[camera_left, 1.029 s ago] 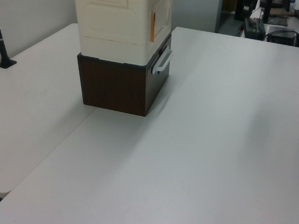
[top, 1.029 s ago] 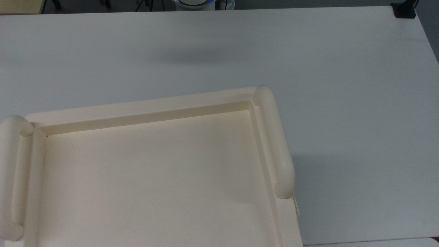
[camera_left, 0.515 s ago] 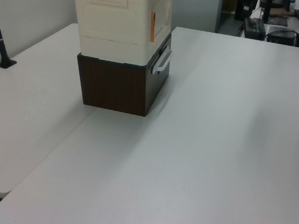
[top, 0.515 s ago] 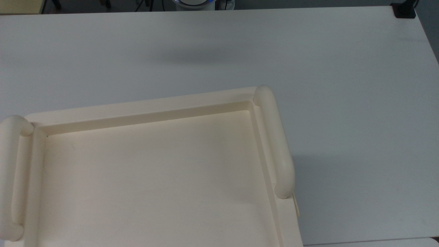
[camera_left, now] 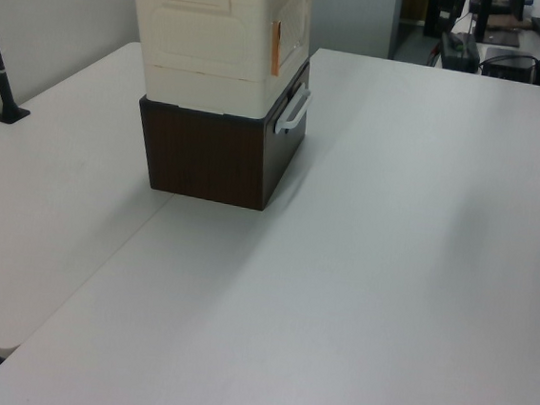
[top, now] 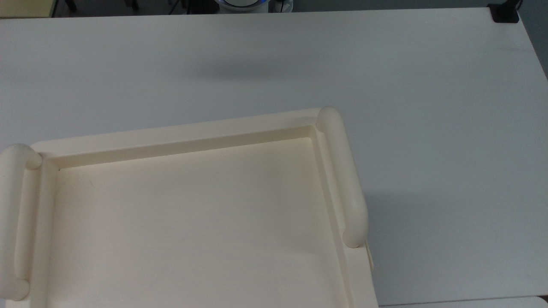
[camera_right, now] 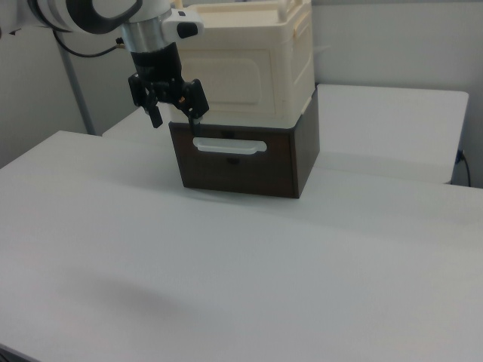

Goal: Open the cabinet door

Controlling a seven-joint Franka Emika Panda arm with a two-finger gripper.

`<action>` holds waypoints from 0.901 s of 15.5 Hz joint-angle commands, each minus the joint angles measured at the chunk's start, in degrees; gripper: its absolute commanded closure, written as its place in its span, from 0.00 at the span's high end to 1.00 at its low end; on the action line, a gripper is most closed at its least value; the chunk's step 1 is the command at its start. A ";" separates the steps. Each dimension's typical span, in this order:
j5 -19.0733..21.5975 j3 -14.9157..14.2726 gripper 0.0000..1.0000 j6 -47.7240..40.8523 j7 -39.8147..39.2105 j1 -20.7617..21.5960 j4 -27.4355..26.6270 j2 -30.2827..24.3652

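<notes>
The cream cabinet stands on a dark brown box (camera_right: 241, 172). Its door (camera_right: 241, 72) is the flat cream face above the box's white drawer handle (camera_right: 229, 146), and it lies flush with the cabinet. In the left view the door (camera_left: 293, 28) is the narrow right-hand face with a brownish strip along its near edge. The top view looks down on the cabinet's recessed top (top: 192, 222), with a slim cream strip (top: 370, 256) at its right edge. My gripper (camera_right: 175, 115) hangs open in front of the door's lower left corner, holding nothing.
The brown box (camera_left: 208, 153) sits on a wide white table (camera_right: 264, 271) with open surface in front. Thick rounded rails (top: 342, 175) flank the cabinet top. A black post (camera_left: 0, 71) stands at the left view's left. A black clamp (top: 504, 13) sits at the table's far corner.
</notes>
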 commanded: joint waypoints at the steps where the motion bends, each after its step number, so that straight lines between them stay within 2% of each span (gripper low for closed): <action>1: 0.82 0.56 1.00 1.11 0.40 -0.34 -0.67 -0.25; 7: 0.91 0.56 1.00 1.29 -1.61 -0.34 -0.67 -0.16; 11: 1.52 0.56 1.00 1.81 -16.09 -0.43 -0.41 0.98; 14: 3.02 0.91 1.00 5.15 -16.91 -0.08 -0.23 1.59</action>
